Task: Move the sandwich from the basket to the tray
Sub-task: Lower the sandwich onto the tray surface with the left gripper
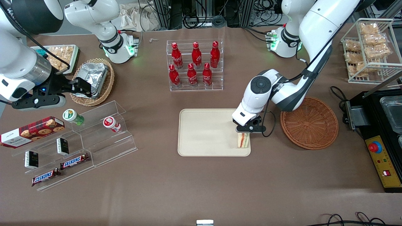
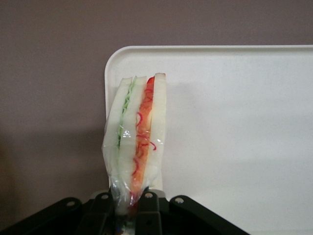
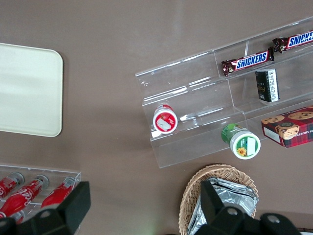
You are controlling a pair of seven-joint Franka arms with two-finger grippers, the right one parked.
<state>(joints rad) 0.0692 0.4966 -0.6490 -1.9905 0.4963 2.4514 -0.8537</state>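
Observation:
The sandwich (image 1: pixel 243 140), a wrapped wedge of white bread with red, orange and green filling, stands on edge over the corner of the cream tray (image 1: pixel 207 131) that is nearest the front camera and the basket. My left arm's gripper (image 1: pixel 244 133) is directly above it, shut on the sandwich's upper end. In the wrist view the black fingers (image 2: pixel 149 208) pinch the sandwich (image 2: pixel 137 132) at its narrow end, with the tray (image 2: pixel 234 137) beneath. Whether it rests on the tray I cannot tell. The reddish-brown basket (image 1: pixel 309 122) sits beside the tray, toward the working arm's end, with nothing in it.
A clear rack of red bottles (image 1: pixel 194 66) stands farther from the front camera than the tray. Clear acrylic shelves (image 1: pixel 78 141) with snacks and a tan basket with a foil container (image 1: pixel 92 80) lie toward the parked arm's end. A wire rack (image 1: pixel 370 50) and black box (image 1: pixel 383 135) lie past the basket.

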